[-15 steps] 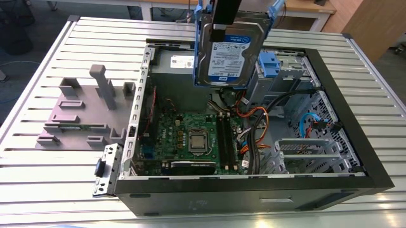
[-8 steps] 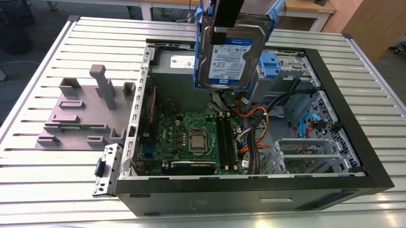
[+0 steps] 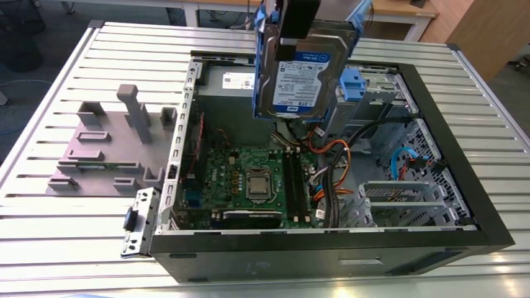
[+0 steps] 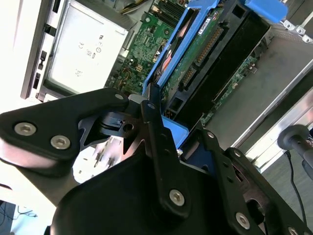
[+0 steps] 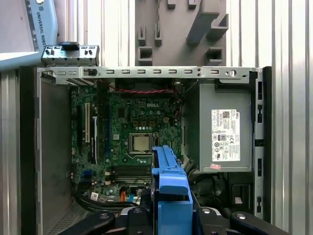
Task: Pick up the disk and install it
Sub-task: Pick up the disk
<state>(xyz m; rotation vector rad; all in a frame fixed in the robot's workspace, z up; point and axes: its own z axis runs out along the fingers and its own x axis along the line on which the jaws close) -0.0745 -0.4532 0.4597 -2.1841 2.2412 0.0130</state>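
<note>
The disk [image 3: 302, 71], a silver hard drive with a white-and-blue label in a blue plastic bracket, hangs on edge above the open computer case [image 3: 451, 155]. My gripper [image 3: 298, 43] comes down from above and is shut on the disk's upper end. In the second wrist view the black fingers [image 4: 155, 122] clamp the bracket, and the disk [image 4: 198, 61] shows its green circuit-board underside. The first wrist view looks straight down past the disk's blue bracket [image 5: 170, 188] into the case, over the motherboard [image 5: 132, 132].
A grey plastic stand [image 3: 108, 143] with upright posts sits on the slatted metal table at the exterior view's left of the case. Inside the case are the power supply [image 5: 227, 132], loose cables [image 3: 336, 155] and a blue-tabbed drive cage [image 3: 354, 84].
</note>
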